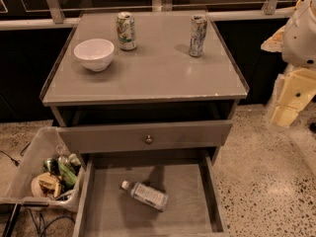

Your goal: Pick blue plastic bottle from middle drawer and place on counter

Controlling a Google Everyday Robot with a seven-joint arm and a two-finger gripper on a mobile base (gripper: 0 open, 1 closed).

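Observation:
The blue plastic bottle (146, 195) lies on its side on the floor of the open middle drawer (103, 206), white cap pointing to the upper left. The counter (153, 70) is the grey cabinet top above it. My arm comes in at the right edge, and the gripper (284, 113) hangs to the right of the cabinet at about counter height. It is far from the bottle and holds nothing that I can see.
A white bowl (94, 53) and two metal cans (126, 30) (198, 35) stand on the counter. A grey drawer front with a round knob (148, 138) sits above the open drawer. A clear bin of rubbish (47, 174) stands on the speckled floor at the left.

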